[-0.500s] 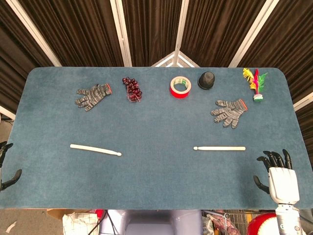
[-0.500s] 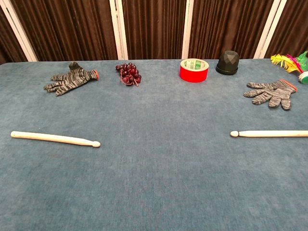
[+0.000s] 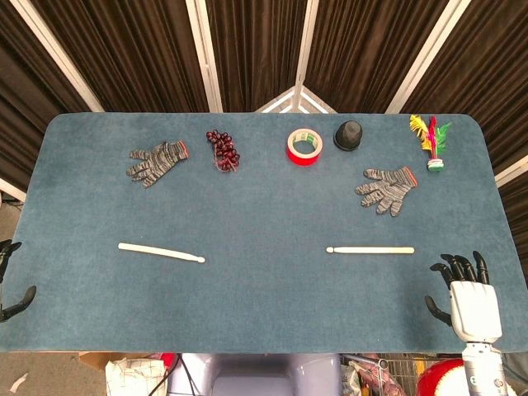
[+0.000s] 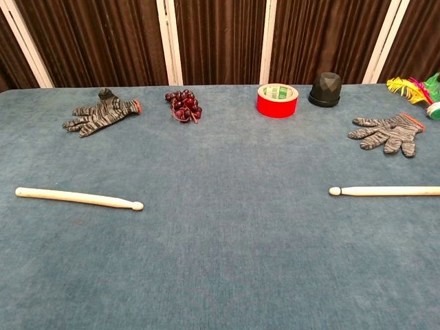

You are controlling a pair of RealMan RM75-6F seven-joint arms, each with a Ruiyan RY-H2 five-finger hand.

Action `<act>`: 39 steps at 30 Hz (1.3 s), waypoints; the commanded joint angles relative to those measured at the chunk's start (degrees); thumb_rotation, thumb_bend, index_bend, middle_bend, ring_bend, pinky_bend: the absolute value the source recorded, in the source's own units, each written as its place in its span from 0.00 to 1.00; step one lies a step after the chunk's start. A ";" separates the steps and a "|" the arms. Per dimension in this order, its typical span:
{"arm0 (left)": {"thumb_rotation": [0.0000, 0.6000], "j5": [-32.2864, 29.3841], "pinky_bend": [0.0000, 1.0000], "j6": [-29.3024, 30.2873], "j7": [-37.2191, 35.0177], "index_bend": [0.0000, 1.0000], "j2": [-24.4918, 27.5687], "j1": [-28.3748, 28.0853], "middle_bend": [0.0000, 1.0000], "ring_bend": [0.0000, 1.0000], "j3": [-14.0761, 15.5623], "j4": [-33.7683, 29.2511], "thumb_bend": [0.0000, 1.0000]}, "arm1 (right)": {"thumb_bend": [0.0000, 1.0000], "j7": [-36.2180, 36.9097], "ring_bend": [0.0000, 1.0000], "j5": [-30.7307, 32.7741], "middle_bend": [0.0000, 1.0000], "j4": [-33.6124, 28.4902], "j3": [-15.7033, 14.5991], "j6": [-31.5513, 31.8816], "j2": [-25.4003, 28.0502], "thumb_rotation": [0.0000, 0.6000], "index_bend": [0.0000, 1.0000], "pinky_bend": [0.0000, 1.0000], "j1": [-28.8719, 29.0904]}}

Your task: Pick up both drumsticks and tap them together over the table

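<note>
Both drumsticks lie flat on the surface [image 3: 264, 305], one laid out for each side. The right robot hand [image 3: 466, 285] waits empty, fingers spread, the right stick [image 3: 370, 250] just ahead and inward of it. The left robot hand [image 3: 11, 280] shows only dark fingertips at the edge; it is open and empty. The left stick [image 3: 161, 252] lies well inward.
</note>
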 commanded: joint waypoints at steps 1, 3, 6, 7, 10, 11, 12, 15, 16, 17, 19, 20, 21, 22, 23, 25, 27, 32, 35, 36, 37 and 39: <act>1.00 -0.02 0.00 -0.31 0.21 0.19 -0.16 -0.16 0.14 0.00 0.07 0.18 0.37 | 0.26 0.24 0.19 0.24 0.25 0.04 0.04 -0.16 0.02 1.00 0.38 0.01 0.03; 1.00 -0.07 0.00 -0.59 0.47 0.19 -0.25 -0.28 0.14 0.00 0.15 0.21 0.37 | 0.26 0.39 0.19 0.25 0.24 -0.06 0.03 -0.10 0.15 1.00 0.38 0.01 -0.02; 1.00 0.01 0.00 -0.79 0.90 0.19 -0.49 -0.49 0.14 0.00 0.17 0.26 0.37 | 0.26 0.70 0.19 0.07 0.24 -0.18 0.04 0.22 0.28 1.00 0.38 0.01 -0.13; 1.00 0.08 0.00 -0.87 1.05 0.19 -0.59 -0.58 0.14 0.00 0.20 0.32 0.37 | 0.26 0.82 0.19 -0.02 0.25 -0.25 0.03 0.33 0.34 1.00 0.38 0.01 -0.17; 1.00 0.13 0.00 -1.36 1.29 0.19 -0.76 -0.85 0.14 0.00 0.31 0.53 0.37 | 0.26 1.43 0.19 -0.14 0.24 -0.49 0.00 0.50 0.59 1.00 0.38 0.01 -0.29; 1.00 0.07 0.00 -1.64 1.32 0.19 -0.77 -0.99 0.14 0.00 0.32 0.59 0.37 | 0.26 1.59 0.19 -0.08 0.24 -0.51 -0.01 0.44 0.64 1.00 0.38 0.01 -0.29; 1.00 0.05 0.00 -1.93 1.31 0.19 -0.74 -1.14 0.14 0.00 0.33 0.67 0.37 | 0.26 1.73 0.19 -0.06 0.24 -0.51 0.00 0.39 0.68 1.00 0.38 0.01 -0.27; 1.00 -0.50 0.00 -2.97 1.05 0.19 -0.76 -1.80 0.15 0.00 -0.07 1.02 0.37 | 0.26 2.09 0.19 0.08 0.25 -0.56 0.04 0.07 0.75 1.00 0.38 0.01 -0.14; 1.00 -0.79 0.00 -3.43 0.98 0.19 -0.84 -2.11 0.15 0.00 -0.27 1.20 0.37 | 0.26 2.09 0.19 0.03 0.25 -0.54 0.05 -0.02 0.71 1.00 0.38 0.01 -0.06; 1.00 -1.08 0.00 -4.08 0.93 0.20 -0.95 -2.54 0.15 0.00 -0.49 1.48 0.37 | 0.26 2.09 0.19 0.03 0.24 -0.56 0.05 -0.13 0.66 1.00 0.38 0.01 0.01; 1.00 -1.40 0.00 -5.38 0.92 0.20 -1.14 -3.39 0.16 0.00 -0.73 1.97 0.37 | 0.26 2.11 0.19 0.13 0.25 -0.63 0.07 -0.34 0.59 1.00 0.38 0.01 0.12; 1.00 -1.56 0.00 -6.30 0.92 0.20 -1.25 -3.95 0.16 0.00 -0.83 2.22 0.37 | 0.26 2.09 0.19 0.24 0.25 -0.64 0.09 -0.48 0.55 1.00 0.38 0.01 0.18; 1.00 -1.71 0.00 -6.91 0.96 0.21 -1.34 -4.35 0.16 0.00 -0.92 2.40 0.37 | 0.26 2.07 0.19 0.30 0.25 -0.66 0.11 -0.55 0.53 1.00 0.38 0.01 0.22; 1.00 -1.74 0.00 -7.83 1.19 0.22 -1.50 -5.05 0.17 0.00 -1.07 2.72 0.37 | 0.26 2.03 0.19 0.40 0.25 -0.70 0.16 -0.64 0.52 1.00 0.38 0.01 0.27; 1.00 -1.55 0.00 -8.56 1.53 0.23 -1.74 -5.78 0.18 0.00 -1.24 3.18 0.37 | 0.26 2.04 0.19 0.50 0.24 -0.73 0.21 -0.70 0.51 1.00 0.38 0.01 0.31; 1.00 -1.01 0.00 -9.66 2.04 0.24 -2.36 -7.04 0.20 0.00 -1.52 3.99 0.37 | 0.26 2.15 0.19 0.60 0.25 -0.80 0.27 -0.74 0.51 1.00 0.38 0.01 0.35; 1.00 -0.67 0.00 -11.17 2.49 0.26 -2.77 -8.23 0.21 0.00 -1.50 4.33 0.37 | 0.26 2.39 0.19 0.54 0.25 -0.97 0.27 -0.77 0.58 1.00 0.38 0.01 0.39; 1.00 -0.80 0.00 -15.00 6.49 0.32 -3.89 -12.01 0.28 0.00 -2.27 4.46 0.37 | 0.26 2.66 0.19 0.34 0.25 -1.12 0.13 -1.02 0.63 1.00 0.38 0.01 0.53; 1.00 -1.74 0.00 -16.54 10.06 0.34 -5.69 -14.27 0.30 0.00 -3.19 5.16 0.37 | 0.26 2.74 0.19 0.50 0.24 -1.06 0.14 -1.09 0.65 1.00 0.38 0.01 0.55; 1.00 -2.57 0.00 -17.28 11.47 0.35 -6.48 -15.14 0.31 0.00 -3.61 5.55 0.37 | 0.26 2.85 0.19 0.59 0.24 -1.09 0.22 -1.05 0.69 1.00 0.38 0.01 0.54; 1.00 -3.28 0.00 -17.78 12.38 0.35 -6.95 -15.65 0.31 0.00 -3.86 5.76 0.37 | 0.26 2.93 0.19 0.64 0.25 -1.10 0.25 -1.02 0.71 1.00 0.38 0.01 0.53; 1.00 -5.74 0.00 -19.79 15.16 0.35 -8.19 -17.42 0.31 0.00 -4.61 6.40 0.38 | 0.26 3.24 0.19 0.70 0.25 -1.09 0.35 -0.82 0.79 1.00 0.38 0.01 0.45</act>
